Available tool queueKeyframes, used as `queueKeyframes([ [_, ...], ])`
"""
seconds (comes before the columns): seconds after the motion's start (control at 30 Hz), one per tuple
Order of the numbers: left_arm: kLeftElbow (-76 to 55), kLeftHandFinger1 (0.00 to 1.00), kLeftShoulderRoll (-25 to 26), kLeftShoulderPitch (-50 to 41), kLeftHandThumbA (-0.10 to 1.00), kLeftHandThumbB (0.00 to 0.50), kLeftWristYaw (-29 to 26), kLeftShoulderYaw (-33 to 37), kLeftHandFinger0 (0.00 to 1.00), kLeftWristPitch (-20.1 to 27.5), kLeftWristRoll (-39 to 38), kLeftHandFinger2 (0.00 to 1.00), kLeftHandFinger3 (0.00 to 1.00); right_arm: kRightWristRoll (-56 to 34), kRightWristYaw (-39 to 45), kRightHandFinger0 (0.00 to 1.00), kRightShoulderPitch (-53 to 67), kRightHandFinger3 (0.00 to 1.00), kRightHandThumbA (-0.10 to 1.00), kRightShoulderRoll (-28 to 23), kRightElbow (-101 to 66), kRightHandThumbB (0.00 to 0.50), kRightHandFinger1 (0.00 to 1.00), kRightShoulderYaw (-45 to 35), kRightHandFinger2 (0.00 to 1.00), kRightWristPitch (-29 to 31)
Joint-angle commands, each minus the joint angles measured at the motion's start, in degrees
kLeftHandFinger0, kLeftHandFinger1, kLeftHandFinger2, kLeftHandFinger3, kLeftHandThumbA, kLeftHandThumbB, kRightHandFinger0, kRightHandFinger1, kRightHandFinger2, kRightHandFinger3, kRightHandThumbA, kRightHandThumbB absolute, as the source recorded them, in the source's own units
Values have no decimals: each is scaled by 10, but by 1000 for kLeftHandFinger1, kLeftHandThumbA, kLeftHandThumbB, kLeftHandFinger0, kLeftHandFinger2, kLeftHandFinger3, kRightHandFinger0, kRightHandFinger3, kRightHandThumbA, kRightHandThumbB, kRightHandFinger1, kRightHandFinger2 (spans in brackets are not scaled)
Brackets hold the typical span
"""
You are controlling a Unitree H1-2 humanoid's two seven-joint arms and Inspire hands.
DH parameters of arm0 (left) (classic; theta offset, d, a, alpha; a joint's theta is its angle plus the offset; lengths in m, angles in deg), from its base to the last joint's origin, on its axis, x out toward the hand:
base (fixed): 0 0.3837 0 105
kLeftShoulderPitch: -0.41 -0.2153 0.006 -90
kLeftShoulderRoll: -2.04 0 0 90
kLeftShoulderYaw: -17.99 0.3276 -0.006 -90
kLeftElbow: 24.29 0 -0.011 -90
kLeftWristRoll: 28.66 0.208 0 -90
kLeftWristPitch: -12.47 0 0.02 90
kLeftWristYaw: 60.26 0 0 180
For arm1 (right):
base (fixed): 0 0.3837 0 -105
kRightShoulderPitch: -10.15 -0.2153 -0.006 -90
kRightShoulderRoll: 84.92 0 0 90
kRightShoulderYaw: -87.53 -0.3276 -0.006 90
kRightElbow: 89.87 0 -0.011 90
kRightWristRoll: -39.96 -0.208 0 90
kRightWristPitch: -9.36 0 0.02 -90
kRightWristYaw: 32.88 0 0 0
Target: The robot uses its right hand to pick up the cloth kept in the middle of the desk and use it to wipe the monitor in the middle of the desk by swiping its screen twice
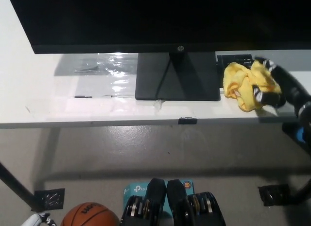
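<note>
Monitor [160, 17] top cut off; left hand [36, 219] mostly cropped, state unclear.

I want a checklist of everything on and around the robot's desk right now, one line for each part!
Surface: white desk, with a shiny clear plastic sheet lying left of the monitor stand.
Job's things: black monitor on its stand; yellow cloth bunched up right of the stand.
Clutter: small black tab on the desk's front edge.
Hands: black right hand open at the cloth; white left hand barely visible at the bottom left, state unclear.
Cables: nothing seen.
Surroundings: grey floor, orange basketball, teal box, black desk feet.
</note>
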Motion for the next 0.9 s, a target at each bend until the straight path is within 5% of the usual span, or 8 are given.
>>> queueKeyframes([
  [0.0,-7,1000,18,-6,273,500,2,-6,1000,0,10,1000,1000,34,-36,1000,-33,1000,329,-11,-4,249,1000,6,1000,36],
  [0.2,-8,1000,23,-3,275,500,8,-7,1000,8,7,1000,1000,60,8,1000,-32,1000,296,-24,3,248,1000,46,1000,-10],
  [0.23,-11,1000,25,-2,297,500,12,-7,1000,3,7,1000,1000,56,29,1000,-30,1000,311,-26,9,315,1000,56,1000,-18],
  [0.4,-15,1000,25,3,289,500,13,-11,1000,-3,4,1000,1000,53,56,1000,-33,1000,365,-31,21,384,1000,73,1000,-30],
  [0.7,-21,1000,28,5,274,500,17,-12,1000,-5,5,1000,1000,64,87,1000,-10,1000,439,-38,25,418,1000,83,1000,-42],
  [0.83,-22,1000,28,4,297,500,20,-12,1000,-10,6,1000,1000,98,124,1000,-11,1000,433,-35,35,391,1000,84,1000,-42],
  [0.87,-15,1000,28,6,301,500,16,-11,1000,-3,9,1000,1000,144,118,1000,-8,1000,349,-30,35,246,1000,89,1000,-42],
])
